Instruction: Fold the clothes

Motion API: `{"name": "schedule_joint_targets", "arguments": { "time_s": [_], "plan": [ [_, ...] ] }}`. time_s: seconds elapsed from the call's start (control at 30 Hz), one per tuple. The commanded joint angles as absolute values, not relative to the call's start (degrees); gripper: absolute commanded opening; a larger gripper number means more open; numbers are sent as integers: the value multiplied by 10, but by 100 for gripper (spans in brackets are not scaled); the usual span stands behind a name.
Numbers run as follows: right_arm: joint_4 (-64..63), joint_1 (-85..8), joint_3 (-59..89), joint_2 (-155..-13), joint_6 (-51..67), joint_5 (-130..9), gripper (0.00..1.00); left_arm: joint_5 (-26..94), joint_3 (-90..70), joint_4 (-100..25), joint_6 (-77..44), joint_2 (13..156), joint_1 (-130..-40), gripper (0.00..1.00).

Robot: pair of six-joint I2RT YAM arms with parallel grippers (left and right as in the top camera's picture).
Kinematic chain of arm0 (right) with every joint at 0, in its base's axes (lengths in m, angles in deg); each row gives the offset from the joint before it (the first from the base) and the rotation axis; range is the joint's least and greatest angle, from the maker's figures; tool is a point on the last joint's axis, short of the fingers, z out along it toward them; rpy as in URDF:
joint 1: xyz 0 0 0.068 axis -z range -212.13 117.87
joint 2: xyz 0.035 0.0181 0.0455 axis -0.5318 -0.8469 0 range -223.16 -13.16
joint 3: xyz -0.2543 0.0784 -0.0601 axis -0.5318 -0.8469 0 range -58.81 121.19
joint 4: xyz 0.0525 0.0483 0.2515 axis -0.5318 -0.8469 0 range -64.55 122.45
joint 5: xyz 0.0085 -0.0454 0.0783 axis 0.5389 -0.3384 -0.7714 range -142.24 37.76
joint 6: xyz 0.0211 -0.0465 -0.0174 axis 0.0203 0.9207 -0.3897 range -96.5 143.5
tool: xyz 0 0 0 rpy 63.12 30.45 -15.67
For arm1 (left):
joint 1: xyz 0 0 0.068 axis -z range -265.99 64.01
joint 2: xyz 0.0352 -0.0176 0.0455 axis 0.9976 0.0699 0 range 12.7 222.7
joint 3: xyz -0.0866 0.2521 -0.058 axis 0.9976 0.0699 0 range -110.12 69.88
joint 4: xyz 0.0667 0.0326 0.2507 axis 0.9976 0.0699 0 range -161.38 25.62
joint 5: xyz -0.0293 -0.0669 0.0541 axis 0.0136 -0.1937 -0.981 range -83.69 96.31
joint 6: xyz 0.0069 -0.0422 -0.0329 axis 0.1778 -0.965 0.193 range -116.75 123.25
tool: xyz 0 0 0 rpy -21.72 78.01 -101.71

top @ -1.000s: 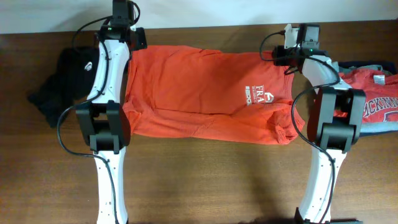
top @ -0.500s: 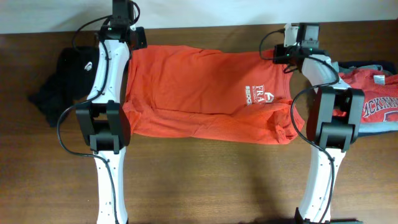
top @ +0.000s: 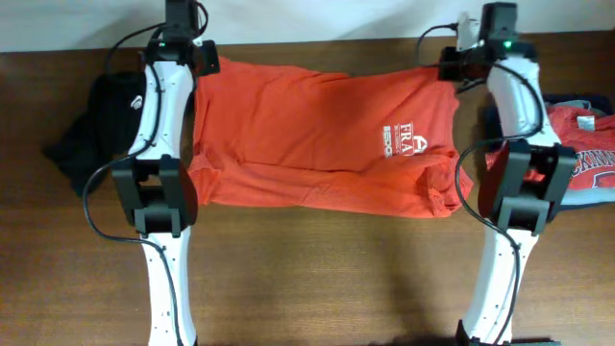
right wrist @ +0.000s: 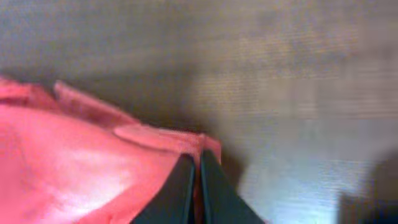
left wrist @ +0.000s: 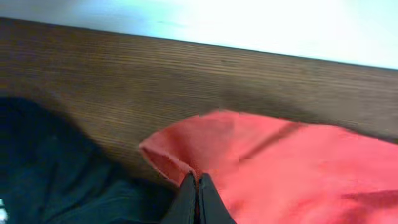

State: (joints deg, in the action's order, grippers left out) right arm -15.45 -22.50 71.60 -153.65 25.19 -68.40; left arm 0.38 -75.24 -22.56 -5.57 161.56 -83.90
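I see the orange-red T-shirt (top: 307, 135) spread out btwn the two arms, its far edge held up off the table near the table's back edge. Its white print (top: 408, 140) sits toward the R side. L gripper (left wrist: 196, 185) is at the shirt's far L corner. Its jaws are pressed together w/ a fold of orange fabric pinched btwn them, per the L wrist cam. R gripper (right wrist: 194, 167) is at the far R corner, jaws likewise closed tight on the shirt's edge. That wrist cam is blurry, but the pinch is clear enough. The black garment (top: 91, 130) lies bunched on the table just outside the L arm, close to the shirt's L edge; can't tell if they touch. A red garment (top: 588, 159) w/ white lettering lies beyond the R arm, partly hidden by it.
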Motion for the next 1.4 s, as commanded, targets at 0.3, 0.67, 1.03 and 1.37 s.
{"name": "schedule_joint_targets", "arguments": {
  "time_s": [0.3,0.67,1.03,1.37],
  "plan": [
    [-334,-189,812,-1540,311,-790,4,5,-780,-183,-35,1569,-847,1],
    [-427,-183,815,-1536,351,-791,4,6,-780,-126,-11,1545,-848,1],
    [-506,-133,821,-1530,350,-839,4,6,-780,-33,-5,1527,-853,1],
    [-551,-105,811,-1531,336,-832,4,6,-780,7,-5,1527,-869,1]
  ]
}}
